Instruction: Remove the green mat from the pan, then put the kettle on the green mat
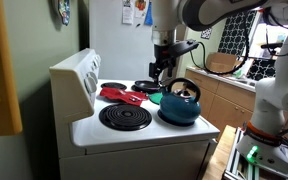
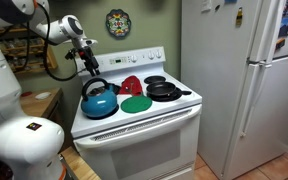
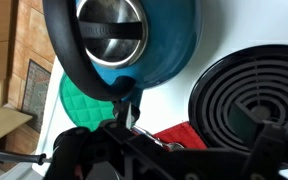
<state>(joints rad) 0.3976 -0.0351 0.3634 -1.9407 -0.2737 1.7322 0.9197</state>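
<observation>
The teal-blue kettle (image 1: 181,106) (image 2: 99,101) stands on the white stove, at the front in both exterior views. In the wrist view the kettle (image 3: 124,40) fills the top, its dark handle arching down its left side. The green mat (image 2: 136,104) (image 3: 79,100) lies flat on the stove beside the kettle, apart from it. The black pan (image 2: 164,91) (image 1: 149,86) sits behind the mat. My gripper (image 1: 164,74) (image 2: 88,68) (image 3: 134,115) hangs beside the kettle's handle. Its fingers look open and hold nothing.
A black coil burner (image 1: 126,117) (image 3: 249,100) is beside the kettle. A red pot holder lies mid-stove. The stove's back panel (image 1: 79,75) rises behind. A fridge (image 2: 239,80) stands beside the stove and a wooden counter (image 1: 224,95) beyond it.
</observation>
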